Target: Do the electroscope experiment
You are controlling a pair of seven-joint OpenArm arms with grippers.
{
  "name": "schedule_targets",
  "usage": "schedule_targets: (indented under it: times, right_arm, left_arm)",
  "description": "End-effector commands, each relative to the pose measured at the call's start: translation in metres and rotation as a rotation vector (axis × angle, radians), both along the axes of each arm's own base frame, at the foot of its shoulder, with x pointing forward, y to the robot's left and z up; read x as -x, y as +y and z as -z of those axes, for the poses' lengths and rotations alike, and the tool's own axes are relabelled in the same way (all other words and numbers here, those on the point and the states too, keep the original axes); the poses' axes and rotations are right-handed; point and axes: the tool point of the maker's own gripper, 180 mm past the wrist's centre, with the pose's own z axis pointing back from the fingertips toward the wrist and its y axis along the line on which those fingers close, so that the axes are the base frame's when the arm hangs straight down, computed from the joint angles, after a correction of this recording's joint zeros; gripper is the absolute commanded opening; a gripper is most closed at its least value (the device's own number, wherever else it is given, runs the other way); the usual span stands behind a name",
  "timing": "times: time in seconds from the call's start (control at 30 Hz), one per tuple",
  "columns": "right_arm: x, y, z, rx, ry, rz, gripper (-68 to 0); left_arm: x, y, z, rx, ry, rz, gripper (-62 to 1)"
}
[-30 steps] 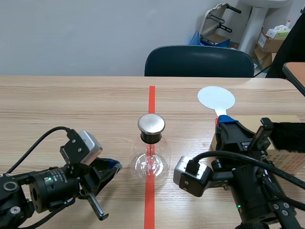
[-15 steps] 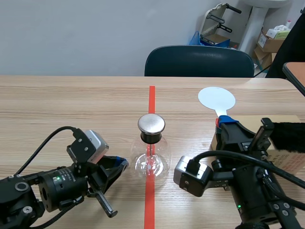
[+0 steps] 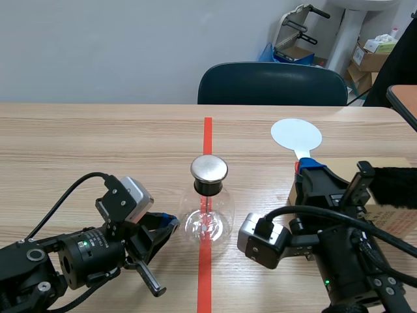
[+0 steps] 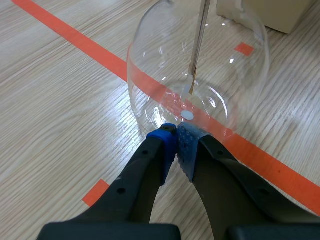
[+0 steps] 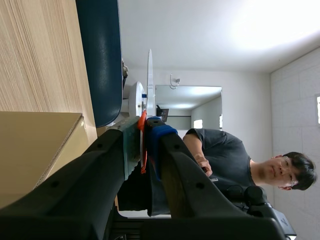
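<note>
Touching the base of the glass electroscope flask [image 3: 207, 215] on the red tape line was the left gripper [image 4: 176, 138], tips pinched together.
Light, slippery and fragile, the flask looked safest held at its black neck [image 3: 208, 188]; the right gripper [image 5: 145, 135] clamped the white disc paddle [image 3: 296, 134].

dark blue chair [image 3: 272, 83]: behind table [image 3: 98, 143] | cardboard boxes [image 3: 371, 55]: back corner

Overview, left-wrist close-up: same flask [image 3: 207, 218]

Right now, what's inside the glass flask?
A thin rod hangs down inside the flask, with a small pale leaf at its end. The rod's top is hidden under the metal cap.
</note>
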Motion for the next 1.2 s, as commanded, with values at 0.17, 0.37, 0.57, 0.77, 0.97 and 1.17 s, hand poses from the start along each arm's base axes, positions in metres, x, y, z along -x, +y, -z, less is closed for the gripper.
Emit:
schedule_targets:
  times: [0.17, 0.37, 0.57, 0.77, 0.97, 1.17]
  right_arm:
    - [-0.004, -0.003, -0.007, 0.001, -0.025, 0.005, -66.5]
    - [-0.004, -0.003, -0.007, 0.001, -0.025, 0.005, -66.5]
    - [-0.004, -0.003, -0.007, 0.001, -0.025, 0.005, -66.5]
    - [-0.004, -0.003, -0.007, 0.001, -0.025, 0.005, -66.5]
    - [-0.004, -0.003, -0.007, 0.001, -0.025, 0.005, -66.5]
    - [-0.004, -0.003, -0.007, 0.001, -0.025, 0.005, -66.5]
  left_arm:
    - [0.003, 0.018, -0.001, -0.016, 0.0, -0.01, -56.9]
    - [0.004, 0.03, -0.002, -0.022, -0.009, -0.015, -56.9]
    - [0.004, 0.03, -0.002, -0.021, -0.008, -0.015, -56.9]
    - [0.004, 0.029, -0.002, -0.019, -0.009, -0.014, -56.9]
    - [0.004, 0.029, -0.002, -0.019, -0.009, -0.014, -56.9]
    - [0.004, 0.029, -0.002, -0.019, -0.009, -0.015, -56.9]
